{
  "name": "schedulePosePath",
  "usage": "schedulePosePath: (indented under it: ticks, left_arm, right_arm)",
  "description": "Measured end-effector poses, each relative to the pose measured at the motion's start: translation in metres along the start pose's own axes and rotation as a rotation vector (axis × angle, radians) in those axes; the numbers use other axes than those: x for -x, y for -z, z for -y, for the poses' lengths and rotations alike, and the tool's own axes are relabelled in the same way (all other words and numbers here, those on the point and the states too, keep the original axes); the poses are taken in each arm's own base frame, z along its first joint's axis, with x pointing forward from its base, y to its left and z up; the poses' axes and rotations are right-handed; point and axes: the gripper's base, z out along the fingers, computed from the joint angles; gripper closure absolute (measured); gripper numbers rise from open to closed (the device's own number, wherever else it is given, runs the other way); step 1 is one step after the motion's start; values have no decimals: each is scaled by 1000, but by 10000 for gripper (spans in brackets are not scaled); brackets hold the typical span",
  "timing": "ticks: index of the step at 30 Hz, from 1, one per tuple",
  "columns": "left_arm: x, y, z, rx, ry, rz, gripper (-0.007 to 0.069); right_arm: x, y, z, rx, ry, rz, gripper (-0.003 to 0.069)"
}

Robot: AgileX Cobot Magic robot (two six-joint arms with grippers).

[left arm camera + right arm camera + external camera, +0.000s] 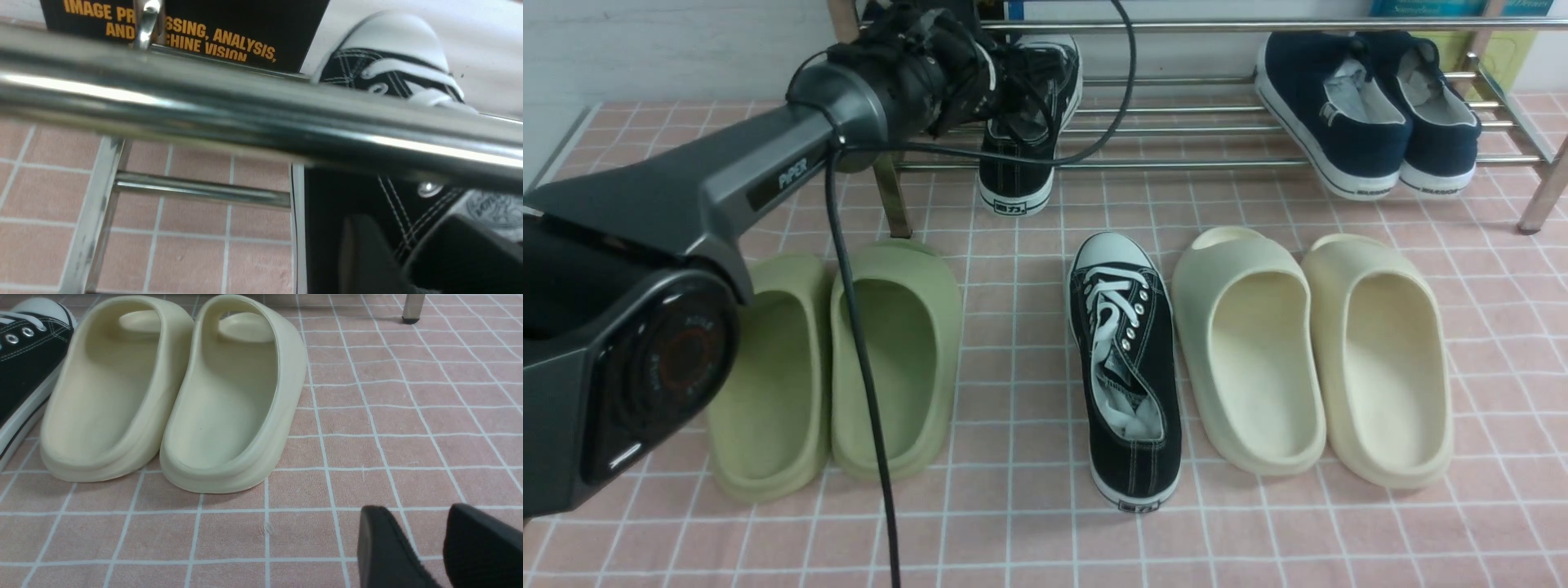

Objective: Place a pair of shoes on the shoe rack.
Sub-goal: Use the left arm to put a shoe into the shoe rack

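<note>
1. Sneakers of black canvas with white laces and rubber toe caps: the racked sneaker [1013, 175] lies at 12 o'clock in the front view on the shoe rack [1176, 163], its heel overhanging the front rail. The floor sneaker [1127, 367] sits near centre on the pink checked cloth [1013, 327], toe toward 12.
2. Stretched toward 12 o'clock, the left arm [727, 180] holds the left gripper [402, 228] spread over the racked sneaker's stitched canvas; contact unclear.
3. Low over the cloth, the right gripper [416, 514] has its fingers apart, nothing between.
4. Shiny chrome tubes form the rack.

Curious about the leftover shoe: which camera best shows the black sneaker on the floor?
Front view: the floor sneaker shows whole. Right wrist view catches only part of it; left wrist view misses it.
</note>
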Motion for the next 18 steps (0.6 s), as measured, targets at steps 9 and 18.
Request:
schedulePosePath:
  ticks: [9, 18]
  left_arm:
    - [33, 48, -3, 110, -61, -58, 237]
    - [41, 77, -13, 209, -337, -213, 575]
  right_arm:
    - [0, 0, 0, 0, -1, 0, 419]
    - [0, 0, 0, 0, -1, 0, 419]
